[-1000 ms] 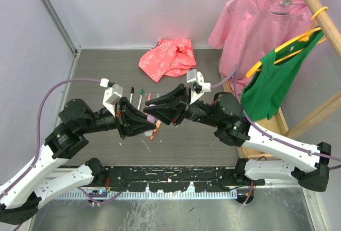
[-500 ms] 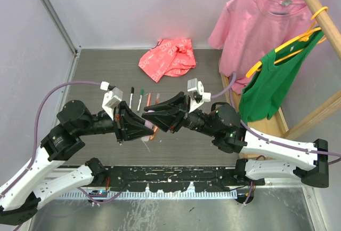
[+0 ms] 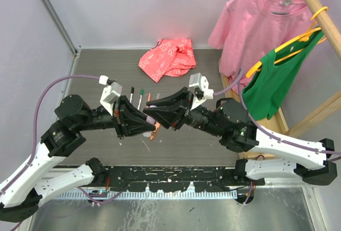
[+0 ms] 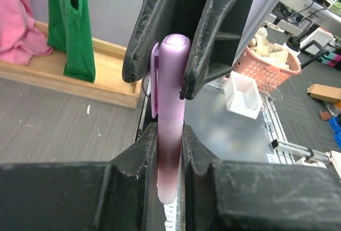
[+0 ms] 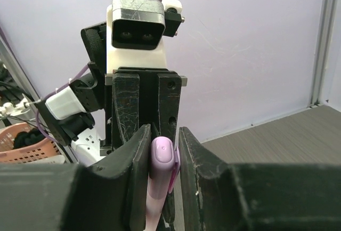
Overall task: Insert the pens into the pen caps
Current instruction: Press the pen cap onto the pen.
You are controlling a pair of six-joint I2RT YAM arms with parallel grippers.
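My two grippers meet tip to tip above the table's middle. My left gripper (image 3: 147,125) (image 4: 170,135) is shut on the body of the pink highlighter (image 4: 169,161) (image 3: 151,119). My right gripper (image 3: 154,114) (image 5: 162,135) is shut on the lilac-pink pen cap (image 4: 170,76) (image 5: 162,161), which sits over the highlighter's end, clip to one side. On the table behind lie a white marker with a black cap (image 3: 131,93), a white marker with a green cap (image 3: 140,95) and a salmon-orange pen (image 3: 148,99). An orange piece (image 3: 154,133) lies under the grippers.
The red patterned cloth (image 3: 168,56) lies crumpled at the back of the table. A wooden rack at the right holds a pink shirt (image 3: 256,23) and a green top (image 3: 272,84). Small white scraps (image 3: 145,144) lie near the front.
The joined grippers drifted a little left and then back, staying together on the highlighter and its cap. The right wrist has risen slightly.
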